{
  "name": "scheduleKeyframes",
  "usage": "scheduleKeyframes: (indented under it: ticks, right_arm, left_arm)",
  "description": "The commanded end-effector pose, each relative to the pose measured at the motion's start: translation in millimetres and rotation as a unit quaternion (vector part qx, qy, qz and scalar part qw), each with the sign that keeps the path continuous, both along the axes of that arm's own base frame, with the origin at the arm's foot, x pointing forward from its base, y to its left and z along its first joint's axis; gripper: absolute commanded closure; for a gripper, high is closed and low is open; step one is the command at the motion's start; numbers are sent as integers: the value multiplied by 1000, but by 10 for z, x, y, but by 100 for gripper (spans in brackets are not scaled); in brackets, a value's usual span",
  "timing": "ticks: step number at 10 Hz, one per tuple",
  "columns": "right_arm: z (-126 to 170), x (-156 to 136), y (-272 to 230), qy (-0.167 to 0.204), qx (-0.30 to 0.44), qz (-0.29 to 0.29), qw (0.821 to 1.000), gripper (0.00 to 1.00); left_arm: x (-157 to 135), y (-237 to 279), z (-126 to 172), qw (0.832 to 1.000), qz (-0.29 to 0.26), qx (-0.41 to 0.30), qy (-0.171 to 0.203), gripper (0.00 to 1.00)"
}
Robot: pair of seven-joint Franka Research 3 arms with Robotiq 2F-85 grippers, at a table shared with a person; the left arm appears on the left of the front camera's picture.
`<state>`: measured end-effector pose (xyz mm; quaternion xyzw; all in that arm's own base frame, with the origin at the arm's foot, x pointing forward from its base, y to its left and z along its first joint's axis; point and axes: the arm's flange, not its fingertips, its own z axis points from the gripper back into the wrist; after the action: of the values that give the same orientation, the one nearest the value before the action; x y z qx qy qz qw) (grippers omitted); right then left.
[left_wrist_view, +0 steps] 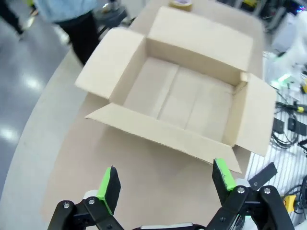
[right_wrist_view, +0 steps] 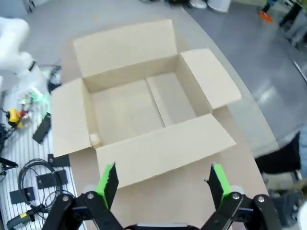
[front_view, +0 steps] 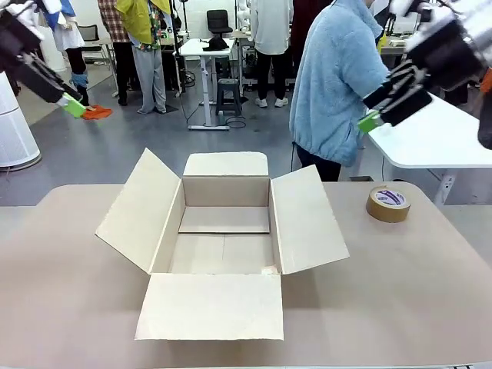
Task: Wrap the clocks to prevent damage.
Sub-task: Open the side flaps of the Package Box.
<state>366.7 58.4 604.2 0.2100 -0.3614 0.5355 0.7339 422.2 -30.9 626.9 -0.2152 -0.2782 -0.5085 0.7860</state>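
Four box (front_view: 223,254) flaps spread; I see bare floor, pale scrap (front_view: 269,270) in one corner. Right of box, tape roll (front_view: 387,204). Left gripper (left_wrist_view: 165,179), right gripper (right_wrist_view: 160,179): jaws apart, raised to either side of box.

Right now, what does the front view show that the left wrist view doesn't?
Front view's own: the right gripper, raised and open, and a white table behind the person. Left wrist view's own: cables beside the work table. Shared: the open cardboard box, the brown tape roll, the person in a blue top, and the left gripper, open.
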Motion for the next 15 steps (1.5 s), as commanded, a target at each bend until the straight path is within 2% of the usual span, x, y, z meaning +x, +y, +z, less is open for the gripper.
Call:
scheduleKeyframes:
  ticks: [1, 3, 7, 8, 9, 10, 15]
  right_arm:
    - [-141, 58, -318, 40, 58, 13, 997, 0]
    - [-287, 29, -695, 41, 108, 11, 993, 0]
    - [-362, -50, -1007, 34, 146, -4, 989, 0]
    - [-374, -59, -1019, 35, 149, -4, 988, 0]
    - [-387, -78, -1017, 36, 148, 0, 988, 0]
    - [-329, -50, -1082, 43, 145, -12, 988, 0]
    - [-329, -50, -1082, 43, 145, -12, 988, 0]
  left_arm:
    - [-3, 208, -119, 999, -23, -42, 19, 0]
    - [-76, 518, -279, 994, -24, -109, 10, 0]
    - [-196, 785, -364, 989, -20, -146, 0, 0]
    - [-228, 841, -373, 989, -14, -149, 1, 0]
    - [-248, 795, -381, 990, 15, -142, 0, 0]
    - [-190, 839, -351, 990, -10, -139, 10, 0]
    - [-200, 830, -363, 991, -4, -132, 15, 0]
